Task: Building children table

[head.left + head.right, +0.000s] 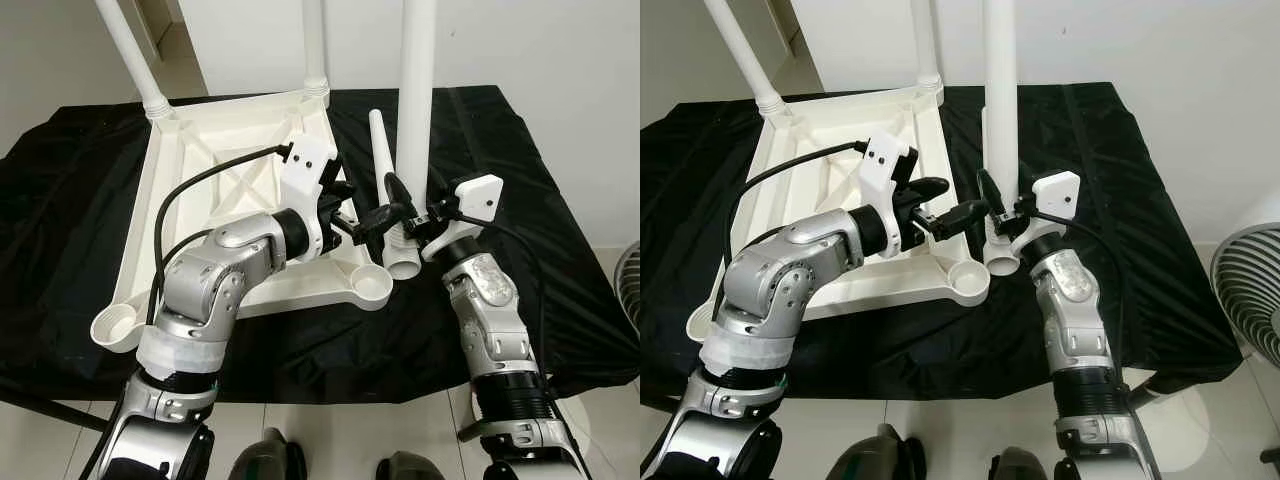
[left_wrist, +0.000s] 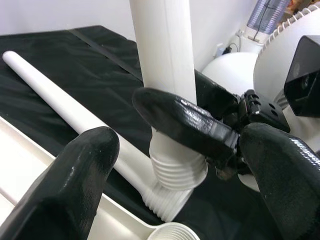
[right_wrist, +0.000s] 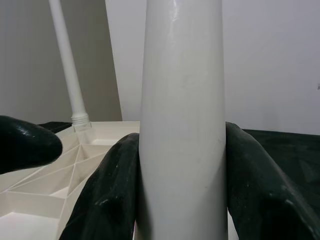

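On the black-draped desk [image 1: 90, 190] lies the white plastic children's tabletop [image 1: 235, 180], upside down, ribbed underside up. Two legs already stand screwed into its far corners, one at the far left [image 1: 130, 55] and one further right [image 1: 314, 45]. The near-left socket [image 1: 117, 327] and the near-right socket [image 1: 370, 287] are open cups, still unfilled.

The left tool [image 1: 365, 222] reaches across the tabletop's near-right corner, its fingers spread apart and gripping nothing, poised just beside the base of the leg in hand. A spare leg [image 1: 382, 150] lies flat on the cloth just behind.

The right tool [image 3: 182, 195] is clamped on the upright leg [image 1: 415, 120], one finger on each side of it. That leg's threaded end [image 2: 175, 172] hangs in the air beside the near-right socket, not yet inside it.

The step in hand seems to be fitting the third leg. The next move calls for shifting the threaded end over the socket mouth, keeping the leg plumb, then lowering and twisting it home; the left tool could steady the base while that happens.
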`<state>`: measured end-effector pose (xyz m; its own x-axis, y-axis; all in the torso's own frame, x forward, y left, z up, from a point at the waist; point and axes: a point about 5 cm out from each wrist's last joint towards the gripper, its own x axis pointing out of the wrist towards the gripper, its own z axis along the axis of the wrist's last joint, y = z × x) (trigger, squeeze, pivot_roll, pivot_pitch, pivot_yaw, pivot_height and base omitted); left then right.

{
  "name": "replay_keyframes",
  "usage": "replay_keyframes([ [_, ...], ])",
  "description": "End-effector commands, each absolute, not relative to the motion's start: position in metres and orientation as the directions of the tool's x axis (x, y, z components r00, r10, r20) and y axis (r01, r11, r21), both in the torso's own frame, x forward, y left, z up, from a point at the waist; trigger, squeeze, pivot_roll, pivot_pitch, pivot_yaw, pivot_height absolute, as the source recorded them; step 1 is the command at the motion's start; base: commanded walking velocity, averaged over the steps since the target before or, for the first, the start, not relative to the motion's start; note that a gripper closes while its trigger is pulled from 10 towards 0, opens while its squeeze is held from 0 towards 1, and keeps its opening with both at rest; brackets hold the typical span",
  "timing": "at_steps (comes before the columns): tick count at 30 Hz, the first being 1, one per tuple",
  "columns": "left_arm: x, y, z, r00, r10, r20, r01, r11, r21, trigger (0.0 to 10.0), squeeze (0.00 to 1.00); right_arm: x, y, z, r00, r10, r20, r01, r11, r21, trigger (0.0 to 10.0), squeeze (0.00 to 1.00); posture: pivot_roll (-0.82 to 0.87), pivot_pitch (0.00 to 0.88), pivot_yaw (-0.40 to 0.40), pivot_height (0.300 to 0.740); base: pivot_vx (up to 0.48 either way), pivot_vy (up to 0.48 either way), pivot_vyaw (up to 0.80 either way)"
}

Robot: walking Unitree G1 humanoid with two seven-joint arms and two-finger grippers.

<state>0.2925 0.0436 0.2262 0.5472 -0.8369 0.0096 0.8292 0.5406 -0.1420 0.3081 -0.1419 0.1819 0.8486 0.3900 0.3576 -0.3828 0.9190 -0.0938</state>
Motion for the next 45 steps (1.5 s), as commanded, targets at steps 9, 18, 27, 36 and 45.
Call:
replay_keyframes([
  [9, 0.301, 0.052, 0.226, 0.618, -0.782, 0.084, 0.784, 0.604, -0.142, 10.0, 0.00, 0.306, -0.131, 0.169, 0.857, 0.385, 0.344, -0.382, 0.921, -0.077, 10.0, 0.00, -0.05, 0.000, 0.062, 0.740, 0.000, 0.000, 0.00],
  [18, 0.296, 0.051, 0.226, 0.571, -0.817, 0.081, 0.818, 0.558, -0.142, 10.0, 0.00, 0.298, -0.128, 0.164, 0.833, 0.445, 0.329, -0.424, 0.895, -0.135, 10.0, 0.00, -0.05, 0.000, 0.053, 0.740, 0.000, 0.000, 0.00],
  [27, 0.302, 0.054, 0.238, 0.520, -0.847, 0.113, 0.847, 0.494, -0.196, 10.0, 0.00, 0.289, -0.120, 0.174, 0.754, 0.540, 0.374, -0.495, 0.841, -0.217, 10.0, 0.00, -0.04, 0.000, 0.041, 0.740, 0.000, 0.000, 0.00],
  [36, 0.319, 0.063, 0.256, 0.554, -0.818, 0.152, 0.820, 0.505, -0.269, 10.0, 0.00, 0.285, -0.114, 0.169, 0.730, 0.581, 0.359, -0.527, 0.814, -0.245, 10.0, 0.00, -0.05, 0.000, 0.045, 0.740, 0.000, 0.000, 0.00],
  [45, 0.323, 0.069, 0.281, 0.535, -0.809, 0.244, 0.820, 0.428, -0.379, 10.0, 0.00, 0.283, -0.112, 0.166, 0.725, 0.595, 0.347, -0.536, 0.804, -0.259, 10.0, 0.00, -0.05, 0.000, 0.047, 0.740, 0.000, 0.000, 0.00],
])
